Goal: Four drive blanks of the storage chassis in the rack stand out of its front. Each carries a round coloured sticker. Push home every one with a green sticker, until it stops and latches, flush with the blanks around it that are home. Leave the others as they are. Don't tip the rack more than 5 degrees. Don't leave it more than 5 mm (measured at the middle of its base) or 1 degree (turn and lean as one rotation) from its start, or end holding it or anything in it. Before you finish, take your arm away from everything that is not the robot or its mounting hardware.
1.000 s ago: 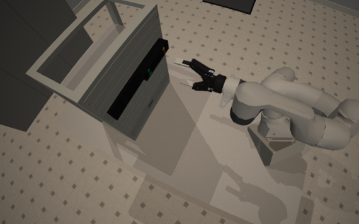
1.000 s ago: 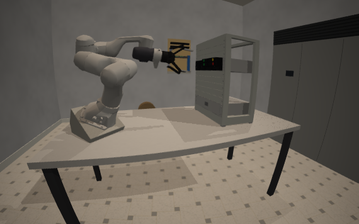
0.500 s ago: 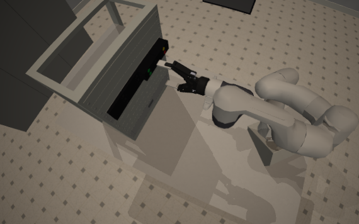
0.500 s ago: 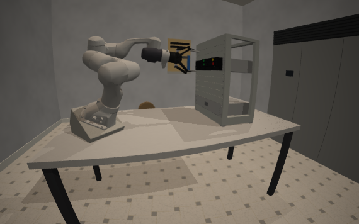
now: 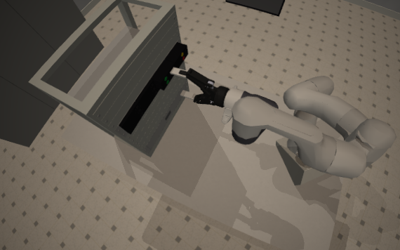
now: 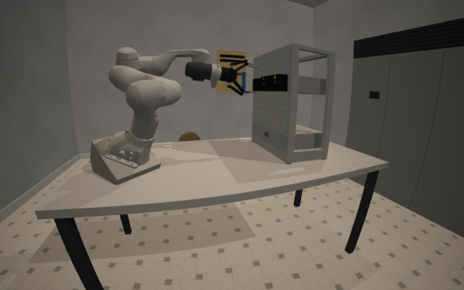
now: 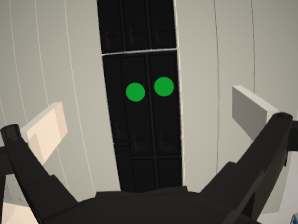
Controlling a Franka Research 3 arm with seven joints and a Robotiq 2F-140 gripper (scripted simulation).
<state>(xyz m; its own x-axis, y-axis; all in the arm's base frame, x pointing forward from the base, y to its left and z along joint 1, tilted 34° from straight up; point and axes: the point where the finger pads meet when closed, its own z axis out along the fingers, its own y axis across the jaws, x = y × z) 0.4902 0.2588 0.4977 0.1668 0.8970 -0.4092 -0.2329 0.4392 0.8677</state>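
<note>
The grey rack (image 6: 290, 102) stands on the table with the black storage chassis (image 6: 269, 82) near its top. Two green stickers (image 7: 136, 92) (image 7: 164, 86) sit side by side on its blanks, straight ahead in the wrist view. They also show in the top view (image 5: 166, 80). A red sticker (image 6: 275, 82) and a yellow sticker (image 6: 275, 76) sit further along the chassis and are out of the wrist view. My gripper (image 5: 182, 83) is open and empty. Its pale finger pads straddle the chassis band just in front of the green-stickered blanks (image 7: 149, 123). I cannot tell whether the pads touch the rack face.
The rack's grey panels lie above and below the chassis. The arm's base (image 6: 121, 159) sits at the table's other end. Dark cabinets (image 6: 422, 122) stand behind the rack. A poster (image 6: 227, 77) hangs on the wall behind the gripper.
</note>
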